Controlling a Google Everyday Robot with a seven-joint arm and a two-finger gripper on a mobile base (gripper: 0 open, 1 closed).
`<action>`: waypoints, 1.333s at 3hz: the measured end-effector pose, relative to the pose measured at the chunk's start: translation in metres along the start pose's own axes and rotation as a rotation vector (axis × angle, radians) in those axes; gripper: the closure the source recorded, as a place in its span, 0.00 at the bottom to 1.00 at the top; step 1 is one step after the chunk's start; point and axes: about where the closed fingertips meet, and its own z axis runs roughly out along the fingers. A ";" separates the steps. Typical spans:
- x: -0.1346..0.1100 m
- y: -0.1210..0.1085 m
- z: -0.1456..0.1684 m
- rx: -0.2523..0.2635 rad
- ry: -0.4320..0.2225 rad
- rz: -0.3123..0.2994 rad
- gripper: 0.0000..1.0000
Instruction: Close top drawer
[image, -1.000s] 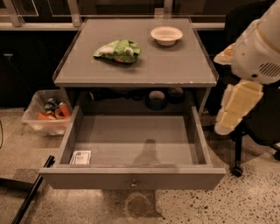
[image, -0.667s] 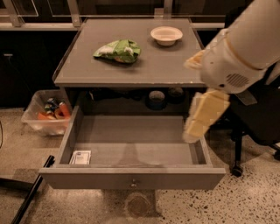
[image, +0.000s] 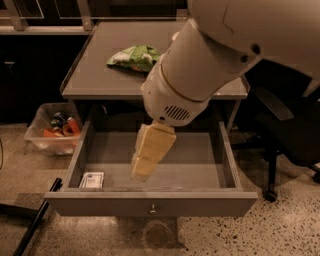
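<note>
The top drawer is pulled fully out of the grey table toward the camera. Its flat grey front panel faces me with a small metal knob at its centre. The inside is nearly bare, with a small white card lying at the front left corner. My gripper hangs cream-coloured from the large white arm. It points down over the drawer's middle, left of centre, above the drawer floor and behind the front panel.
A green snack bag lies on the grey tabletop. A clear plastic bin with cans stands on the floor at the left. A black office chair is at the right. A black pole lies at the bottom left.
The arm has swung from the right side leftward and toward the camera. The gripper now hangs over the drawer's middle, and the arm hides the white bowl on the tabletop.
</note>
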 end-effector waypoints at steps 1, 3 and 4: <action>0.000 0.000 0.000 0.000 0.000 -0.001 0.00; 0.012 -0.009 0.079 -0.042 0.070 0.015 0.00; 0.024 -0.015 0.129 -0.055 0.106 0.046 0.00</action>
